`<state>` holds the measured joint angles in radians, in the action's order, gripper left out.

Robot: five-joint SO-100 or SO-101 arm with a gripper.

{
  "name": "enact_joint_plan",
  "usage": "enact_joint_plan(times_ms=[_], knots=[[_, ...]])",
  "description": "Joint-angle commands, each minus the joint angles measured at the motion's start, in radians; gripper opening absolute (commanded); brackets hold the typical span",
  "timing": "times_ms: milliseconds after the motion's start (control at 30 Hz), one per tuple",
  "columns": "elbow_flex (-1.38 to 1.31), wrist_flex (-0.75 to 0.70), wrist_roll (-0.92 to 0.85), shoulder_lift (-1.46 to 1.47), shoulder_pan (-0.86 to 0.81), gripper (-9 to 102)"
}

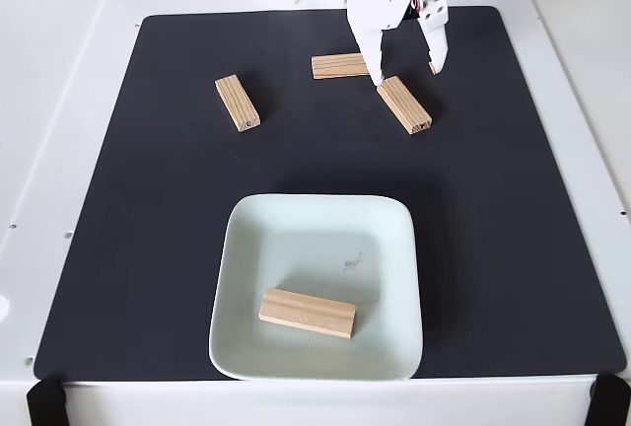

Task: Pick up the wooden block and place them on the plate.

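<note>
Two white fingers of the gripper [406, 75] are hanging spread apart at the far end of the black mat [148, 248], gripping nothing, their tips straddling the upper end of one wooden block [405, 105] that is lying slanted beneath them. Just to the left in the fixed view, a second block [338, 66] is lying almost level, its right end tucked behind the nearer finger. Further left, a third block [238, 103] is sitting alone, angled. Nearer me, the plate [246, 248] is resting on the mat's front part, carrying a fourth block [308, 313] near its front edge, with a brownish speck [352, 264] close to the middle.
</note>
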<state>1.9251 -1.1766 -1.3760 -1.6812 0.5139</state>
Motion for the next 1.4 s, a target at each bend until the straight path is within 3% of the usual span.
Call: enact_joint_plan(times_ms=[0, 767, 1133, 1367], knots=[[-0.029, 0.003, -0.002, 0.018, 0.0, 30], [-0.058, 0.084, -0.005, 0.143, -0.009, 30], [-0.046, 0.083, 0.005, 0.16, -0.009, 0], [-0.044, 0.083, 0.0, 0.14, -0.008, 0]])
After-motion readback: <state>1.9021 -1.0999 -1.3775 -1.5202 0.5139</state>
